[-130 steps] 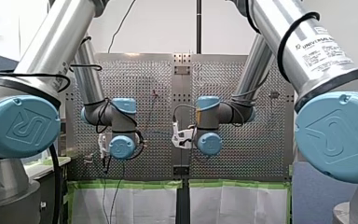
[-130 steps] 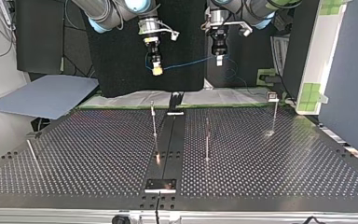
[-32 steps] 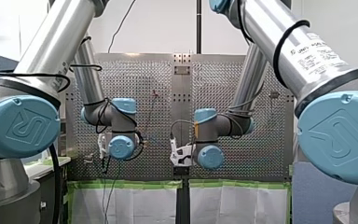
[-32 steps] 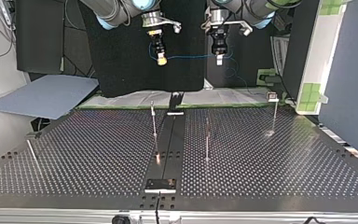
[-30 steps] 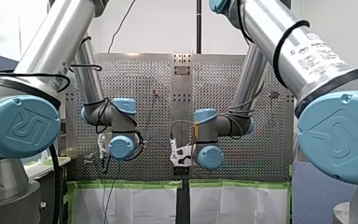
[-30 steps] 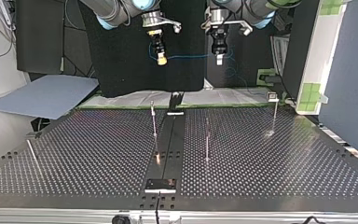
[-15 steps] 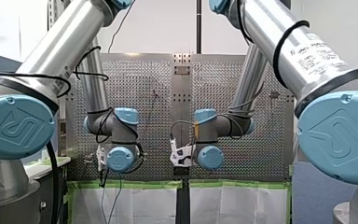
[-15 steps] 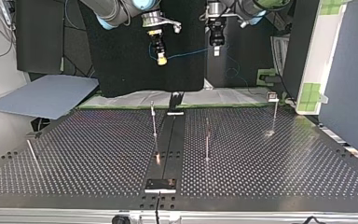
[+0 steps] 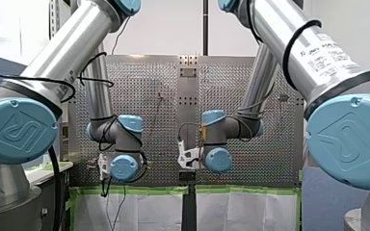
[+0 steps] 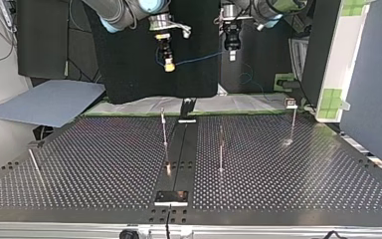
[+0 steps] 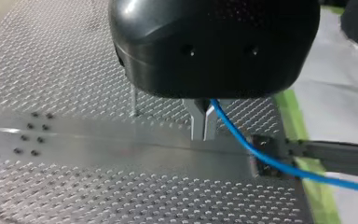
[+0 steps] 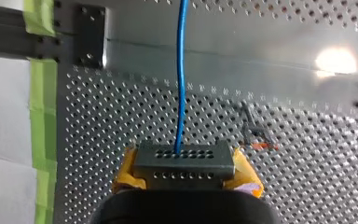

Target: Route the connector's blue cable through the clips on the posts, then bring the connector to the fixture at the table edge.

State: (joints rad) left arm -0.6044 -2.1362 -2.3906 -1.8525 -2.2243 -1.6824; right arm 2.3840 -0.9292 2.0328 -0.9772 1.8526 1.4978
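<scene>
— Where is the connector (image 12: 184,163) right now?

— In the air. The right wrist view shows it clamped between the yellow pads of the right end effector (image 10: 168,63). That one hangs in the upper middle of the top view, in front of the dark backdrop (image 10: 129,59) and well above the table (image 10: 303,189).

— And the blue cable (image 10: 199,59)?

— It runs from the connector across to the left end effector (image 10: 232,56), just to the right in that same view. In the left wrist view its metal fingers (image 11: 196,122) are pressed together on the cable, which comes out from between them and runs off to one side.

— So both are holding on?

— Yes. One is closed on the connector and the other on the cable, with a short span between them.

— Any routing done?

— None that I can see. The posts (image 10: 164,130) stand bare in the middle of the table. The cable touches none of them; it is well apart, higher and farther back.

— What is left, then?

— All of it, I'd say: lowering the span, threading it post by post, then carrying the connector to the fixture. I take the fixture to be the black bracket (image 10: 187,107) at the table's far edge, upper middle of the top view, though I cannot be sure.
</scene>
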